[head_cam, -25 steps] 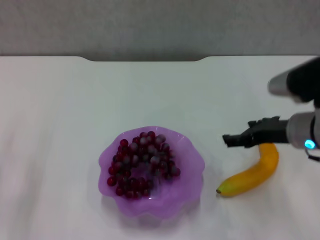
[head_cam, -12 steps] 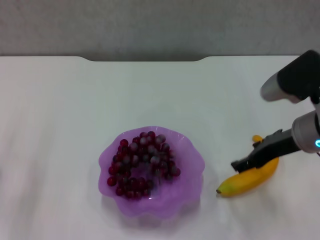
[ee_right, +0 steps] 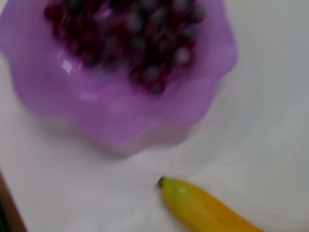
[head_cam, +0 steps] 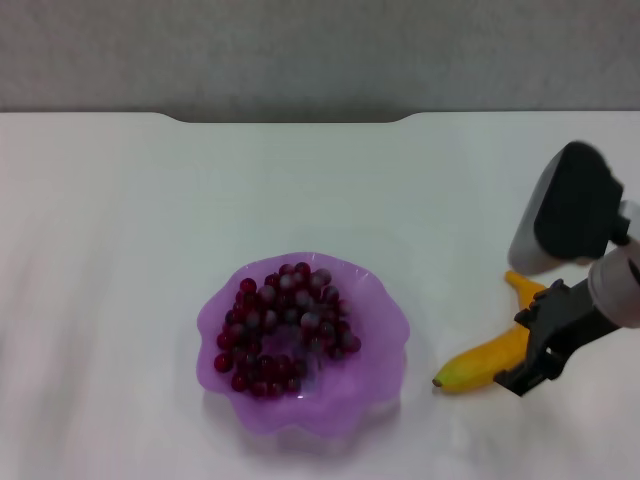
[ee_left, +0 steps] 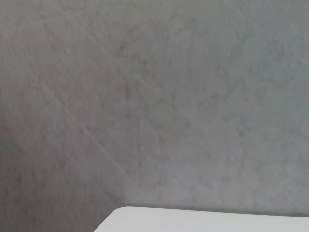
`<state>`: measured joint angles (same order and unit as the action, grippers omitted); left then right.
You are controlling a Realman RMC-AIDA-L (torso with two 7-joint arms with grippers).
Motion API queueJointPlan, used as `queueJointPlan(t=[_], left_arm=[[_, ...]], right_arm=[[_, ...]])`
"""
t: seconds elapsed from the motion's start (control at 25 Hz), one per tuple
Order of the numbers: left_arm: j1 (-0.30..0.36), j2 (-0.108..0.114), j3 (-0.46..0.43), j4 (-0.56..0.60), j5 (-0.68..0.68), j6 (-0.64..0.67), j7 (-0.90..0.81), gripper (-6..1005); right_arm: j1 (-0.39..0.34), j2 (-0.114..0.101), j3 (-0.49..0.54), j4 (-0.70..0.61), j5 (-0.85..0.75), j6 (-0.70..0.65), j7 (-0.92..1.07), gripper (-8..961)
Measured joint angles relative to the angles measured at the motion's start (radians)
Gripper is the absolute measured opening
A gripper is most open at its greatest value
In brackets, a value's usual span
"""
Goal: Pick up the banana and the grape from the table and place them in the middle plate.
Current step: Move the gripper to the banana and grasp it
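Observation:
The grape bunch [head_cam: 285, 325] lies inside the purple middle plate [head_cam: 378, 372] near the front middle of the white table [head_cam: 150, 200]. The yellow banana [head_cam: 478, 366] lies on the table to the right of the plate, its dark tip towards the plate. My right gripper [head_cam: 522, 352] hangs over the banana's middle with its dark fingers apart, one on each side of the fruit. The right wrist view shows the plate [ee_right: 120, 116], the grapes [ee_right: 130, 34] and the banana's tip end [ee_right: 203, 208]. The left gripper is out of view.
The table's notched far edge [head_cam: 290, 120] meets a grey wall. The left wrist view shows only that wall and a corner of the table [ee_left: 193, 220]. The bulky right arm [head_cam: 570, 215] stands above the banana's far end.
My right gripper has swung down and to the right, from pointing left above the banana to sitting low over its middle. The banana, grapes and plate have not moved.

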<state>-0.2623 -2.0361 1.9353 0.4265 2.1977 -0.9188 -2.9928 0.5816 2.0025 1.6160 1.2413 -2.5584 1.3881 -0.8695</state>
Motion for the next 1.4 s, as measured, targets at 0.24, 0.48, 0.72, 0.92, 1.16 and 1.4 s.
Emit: queueJointPlan(t=[0.24,0.48,0.72,0.92,1.16,1.4], left_arm=[[0.001,0.002,-0.004,0.0,0.006,0.0,0.001,882],[0.007,0.005,-0.008,0.0,0.007,0.0,0.001,882],[0.006,0.006,-0.009,0.0,0.009,0.0,0.003,882],[0.006,0.005,-0.009,0.0,0.01,-0.001,0.003,882],[-0.002,0.005,-0.008,0.0,0.01,-0.001,0.006,882],[-0.001,0.006,-0.008,0.002,0.011,0.0,0.003,882]], right_arm=[[0.004,0.002,-0.064,0.0,-0.082,-0.03,-0.163,889],[-0.021,0.005,-0.198,-0.001,-0.231,-0.182,-0.193,889],[-0.046,0.005,-0.325,-0.001,-0.259,-0.302,-0.196,889],[-0.062,0.005,-0.345,0.003,-0.238,-0.33,-0.206,888],[-0.073,0.004,-0.334,0.033,-0.127,-0.334,-0.264,888],[-0.083,0.003,-0.296,0.045,-0.013,-0.303,-0.309,888]])
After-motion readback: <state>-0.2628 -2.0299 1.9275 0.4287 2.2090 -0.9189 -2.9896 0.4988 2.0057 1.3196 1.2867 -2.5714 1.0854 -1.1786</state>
